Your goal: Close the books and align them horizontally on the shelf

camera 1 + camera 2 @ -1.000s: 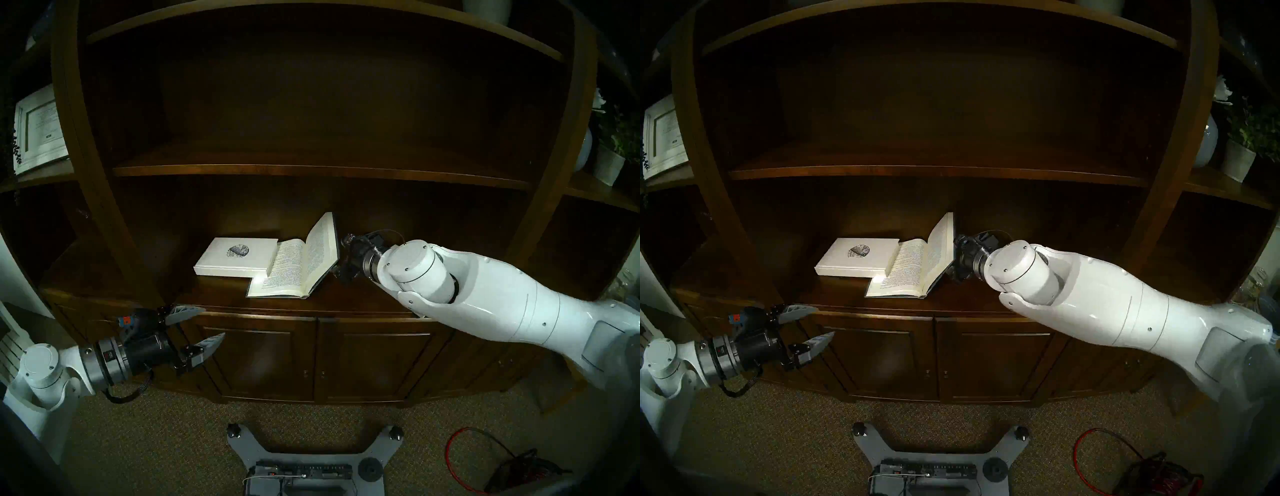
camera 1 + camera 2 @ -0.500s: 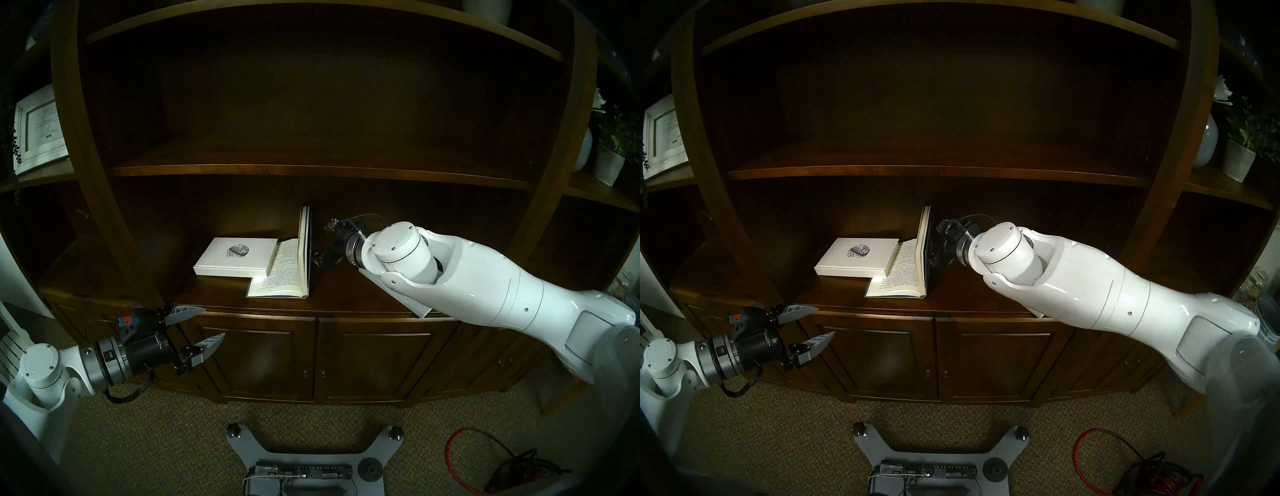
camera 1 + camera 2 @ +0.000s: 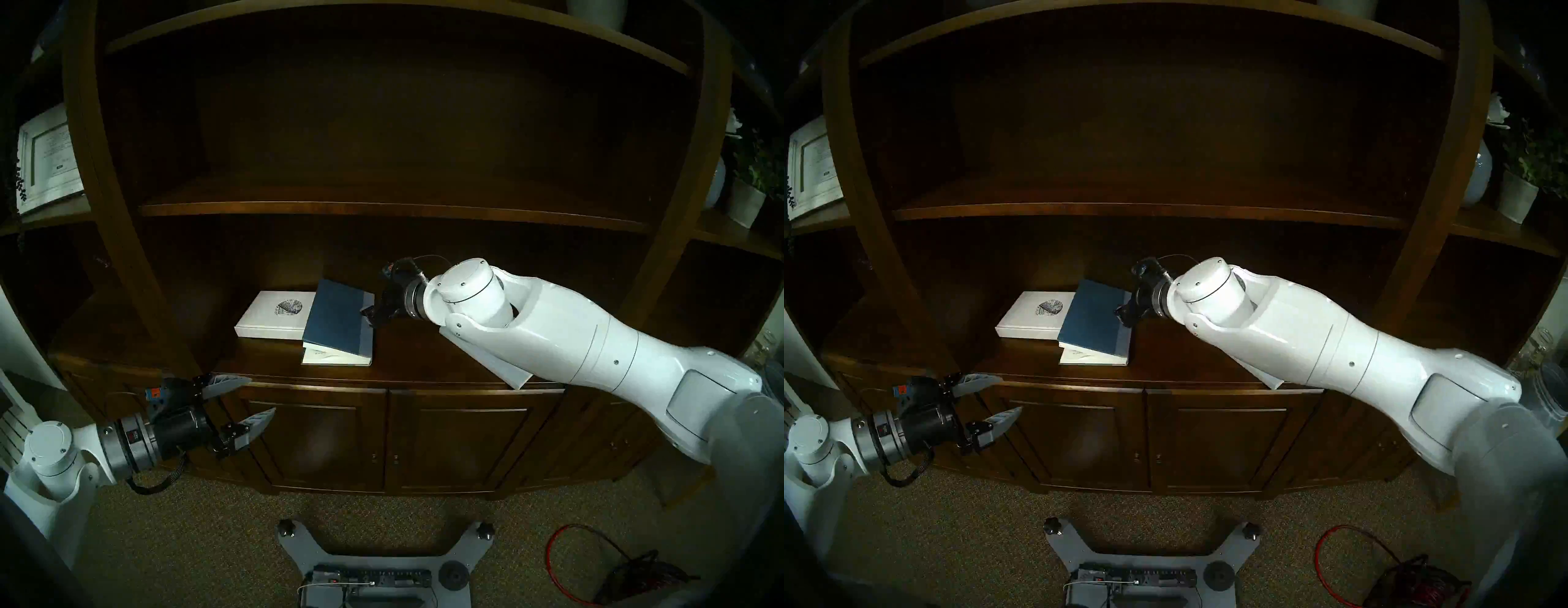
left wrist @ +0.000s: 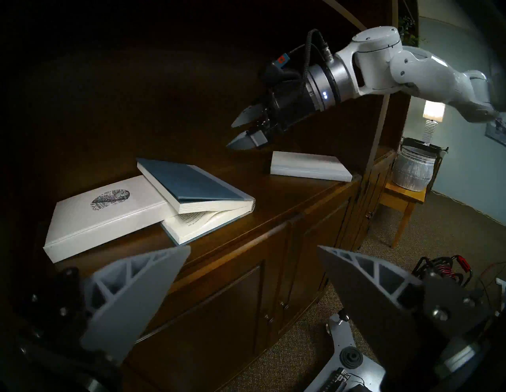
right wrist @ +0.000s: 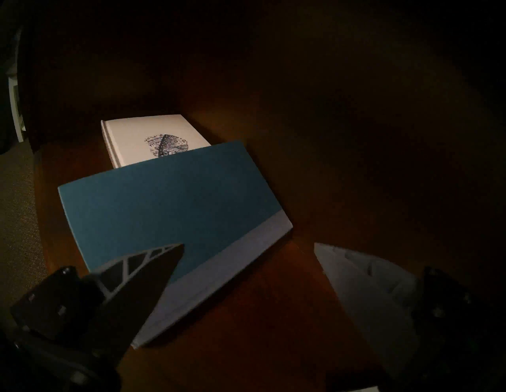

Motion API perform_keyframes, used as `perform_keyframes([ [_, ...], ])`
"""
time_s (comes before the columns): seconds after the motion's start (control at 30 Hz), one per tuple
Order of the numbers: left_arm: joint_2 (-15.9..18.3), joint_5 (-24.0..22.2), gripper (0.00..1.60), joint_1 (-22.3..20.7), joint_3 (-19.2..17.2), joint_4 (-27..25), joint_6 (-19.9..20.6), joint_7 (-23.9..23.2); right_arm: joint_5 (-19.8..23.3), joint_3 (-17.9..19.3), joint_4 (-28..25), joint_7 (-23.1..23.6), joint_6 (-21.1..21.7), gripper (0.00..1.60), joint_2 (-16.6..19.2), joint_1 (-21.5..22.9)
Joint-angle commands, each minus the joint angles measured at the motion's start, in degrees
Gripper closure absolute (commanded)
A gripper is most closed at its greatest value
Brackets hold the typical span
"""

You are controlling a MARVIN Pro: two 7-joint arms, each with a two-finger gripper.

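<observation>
Three books on my shelf (image 3: 424,361). The blue book (image 3: 337,316), grey strip along its spine, lies nearly shut, its upper cover propped on the right edge of the white book with the speckled oval (image 3: 275,314). The plain white book (image 4: 310,166) lies flat, well right of the blue one.

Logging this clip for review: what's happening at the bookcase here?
The right tool hangs open just above the spine end of the blue book, holding nothing. That book is nearly shut, its upper half propped on the white speckled-oval book, so a gap shows between the pages. A plain white book lies closed farther right on the ledge. The left tool waits open by the cabinet doors.
</observation>
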Motion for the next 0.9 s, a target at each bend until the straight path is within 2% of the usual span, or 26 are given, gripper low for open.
perform_keyframes([
  [0.0, 0.0, -0.4, 0.00, -0.4, -0.6, -0.9, -0.3, -0.1, -0.2, 2.0, -5.7, -1.0, 1.5, 0.00, 5.5, 1.7],
  [0.23, 0.0, -0.4, 0.00, -0.5, -0.5, -0.9, -0.3, -0.1, 0.7, 3.5, -9.5, -2.6, 7.3, 0.00, 10.2, -0.9],
  [0.27, 0.0, -0.4, 0.00, -0.5, -0.5, -0.9, -0.3, -0.1, 1.2, 3.6, -10.7, -2.6, 7.8, 0.00, 11.8, -1.2],
  [0.3, 0.0, -0.4, 0.00, -0.5, -0.5, -0.9, -0.3, -0.1, 1.1, 4.9, -10.3, -3.2, 9.6, 0.00, 11.1, -2.1],
  [0.33, 0.0, -0.4, 0.00, -0.5, -0.5, -0.9, -0.3, -0.1, 2.0, 4.1, -12.1, -2.8, 9.6, 0.00, 13.8, -1.8],
  [0.37, 0.0, -0.4, 0.00, -0.5, -0.5, -0.8, -0.3, -0.1, 2.3, 5.1, -11.3, -3.3, 11.2, 0.00, 13.0, -2.7],
  [0.43, 0.0, -0.4, 0.00, -0.5, -0.5, -0.8, -0.3, -0.1, 3.2, 5.7, -12.6, -3.8, 12.4, 0.00, 15.0, -3.4],
  [0.47, 0.0, -0.4, 0.00, -0.5, -0.5, -0.8, -0.3, -0.1, 3.5, 6.5, -12.4, -4.1, 13.2, 0.00, 14.9, -4.1],
  [0.63, 0.0, -0.4, 0.00, -0.5, -0.5, -0.9, -0.3, -0.1, 6.6, 8.9, -13.8, -4.9, 13.7, 0.00, 18.2, -5.9],
  [0.67, 0.0, -0.4, 0.00, -0.5, -0.5, -0.9, -0.3, -0.1, 7.7, 8.9, -14.9, -4.9, 12.9, 0.00, 19.8, -5.9],
  [0.87, 0.0, -0.4, 0.00, -0.5, -0.5, -0.9, -0.3, -0.1, 11.7, 11.9, -9.9, -5.9, 12.4, 0.00, 17.8, -5.9],
])
